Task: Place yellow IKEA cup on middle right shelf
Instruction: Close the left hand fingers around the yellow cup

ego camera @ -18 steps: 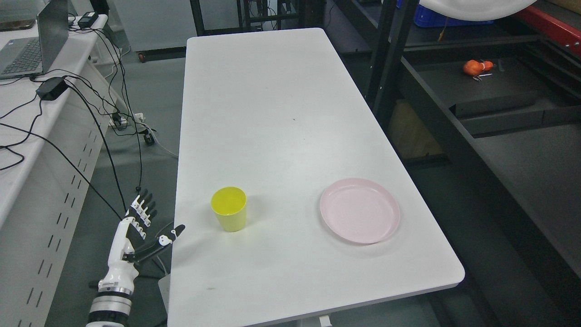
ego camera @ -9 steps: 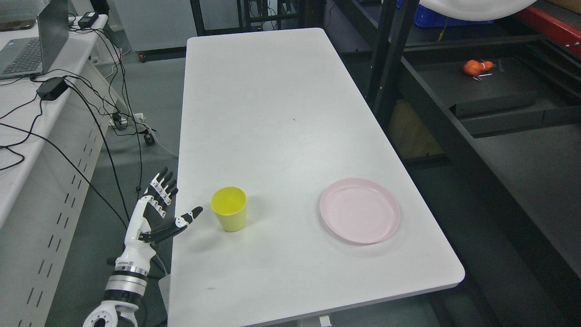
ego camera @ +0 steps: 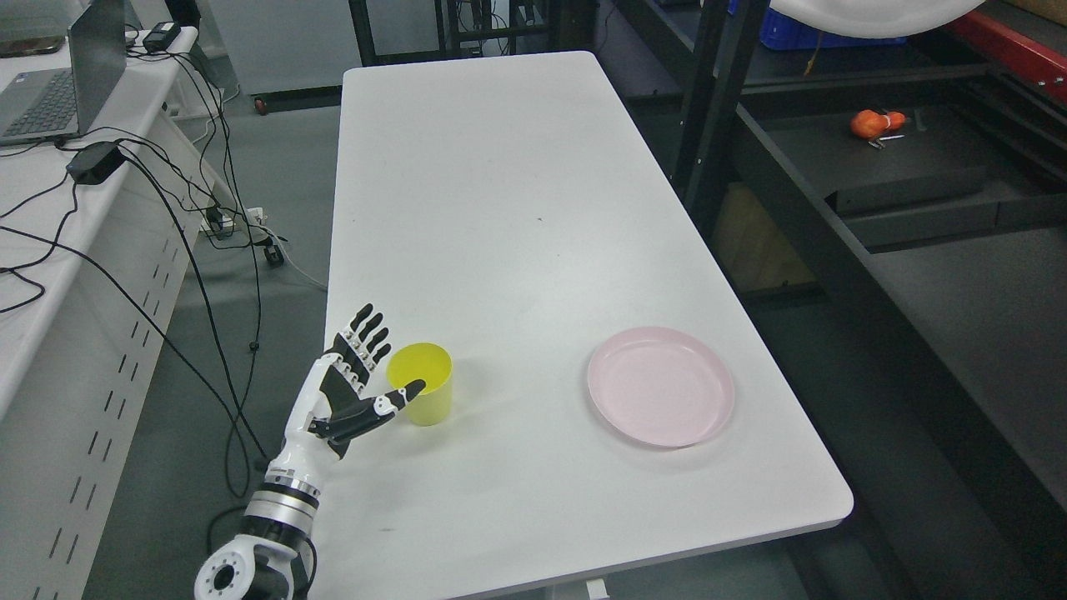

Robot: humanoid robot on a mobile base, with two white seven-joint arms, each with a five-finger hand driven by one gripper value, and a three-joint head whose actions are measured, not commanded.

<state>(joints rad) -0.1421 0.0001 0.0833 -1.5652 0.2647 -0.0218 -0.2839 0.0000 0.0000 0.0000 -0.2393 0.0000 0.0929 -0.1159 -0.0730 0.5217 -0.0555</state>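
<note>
White rectangular table (ego camera: 517,208): round pink plastic plate (ego camera: 661,386) well right; yellow plastic cup (ego camera: 427,390) upright beside left hand (ego camera: 350,396), fingers (ego camera: 365,333) spread, thumb across cup front.

The table (ego camera: 517,208) runs lengthwise away from the camera through the middle of the view. On its near half, toward the left edge, stands the cup (ego camera: 423,393), upright. The plate (ego camera: 661,386) lies to the right of the cup, well apart from it, near the right edge. The left robot hand (ego camera: 350,392) comes in from the lower left over the table's left edge, just beside the cup on its left, thumb tip in front of the cup's rim, fingers spread. Left of the table, across a strip of floor with cables (ego camera: 208,233), stands a desk (ego camera: 50,250) with a laptop (ego camera: 67,83) on it. Right of the table stands a shelf unit (ego camera: 917,200), a small object (ego camera: 871,123) lying on one of its boards.
</note>
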